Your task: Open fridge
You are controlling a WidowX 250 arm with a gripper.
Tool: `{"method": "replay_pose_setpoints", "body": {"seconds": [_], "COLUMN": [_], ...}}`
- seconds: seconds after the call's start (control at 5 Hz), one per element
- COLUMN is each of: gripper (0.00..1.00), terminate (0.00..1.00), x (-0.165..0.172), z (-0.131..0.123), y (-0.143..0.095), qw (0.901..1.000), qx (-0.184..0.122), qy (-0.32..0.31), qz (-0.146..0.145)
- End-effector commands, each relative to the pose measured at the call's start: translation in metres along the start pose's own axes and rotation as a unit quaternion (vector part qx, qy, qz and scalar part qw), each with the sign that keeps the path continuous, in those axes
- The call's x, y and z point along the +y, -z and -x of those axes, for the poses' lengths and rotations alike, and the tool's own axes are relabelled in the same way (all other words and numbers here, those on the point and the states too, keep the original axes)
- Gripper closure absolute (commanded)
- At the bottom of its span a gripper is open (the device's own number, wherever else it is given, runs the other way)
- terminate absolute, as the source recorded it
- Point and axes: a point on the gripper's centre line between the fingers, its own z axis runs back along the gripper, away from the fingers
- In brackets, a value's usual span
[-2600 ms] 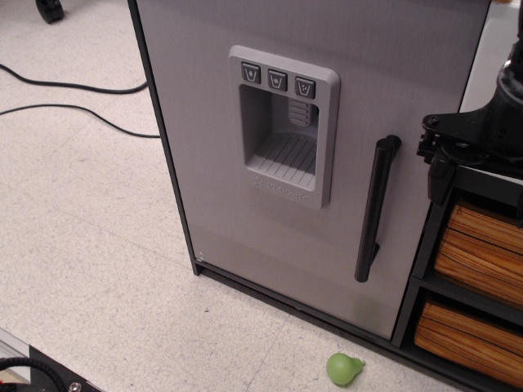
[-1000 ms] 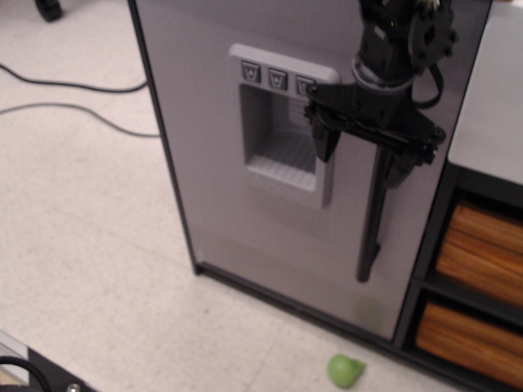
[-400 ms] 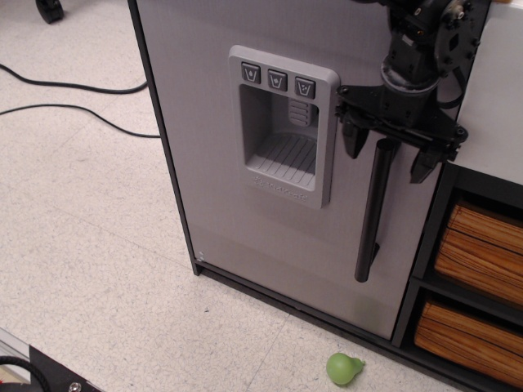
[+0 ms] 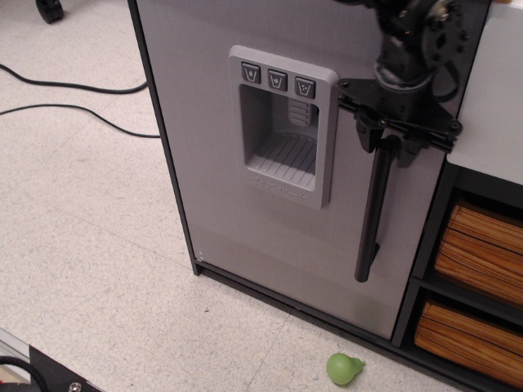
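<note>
The fridge (image 4: 212, 180) is a small black cabinet with a flat grey door, and the door sits closed and flush. Its moulded grey dispenser panel (image 4: 282, 122) has three buttons along the top. A vertical black bar handle (image 4: 369, 220) runs down the door's right side. My black gripper (image 4: 387, 145) comes down from the upper right. Its two fingers are closed in on either side of the top end of the handle, which hides that end.
A black shelf unit with wood-grain drawers (image 4: 478, 253) stands right against the fridge on the right. A small green pear-shaped object (image 4: 343, 369) lies on the floor in front. Black cables (image 4: 73, 88) run across the speckled floor at the left.
My gripper swung in from the right, crossed in front of the dispenser panel's right edge, then settled over the handle top. Its fingers were spread wide a moment ago and have now closed onto the handle.
</note>
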Motion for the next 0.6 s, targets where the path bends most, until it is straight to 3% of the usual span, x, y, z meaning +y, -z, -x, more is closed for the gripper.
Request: {"method": "replay_pose_setpoints", "body": {"seconds": [0.0,0.4], "gripper": [1.0,1.0], "terminate": [0.0,0.0], "x": [0.001,0.014], "z": [0.003,0.048], "y": [-0.015,-0.042], "qw": [0.9996,0.9976], "qx": [-0.018,-0.013], "qy": [0.016,0.061], "qz": [0.017,0.03]}}
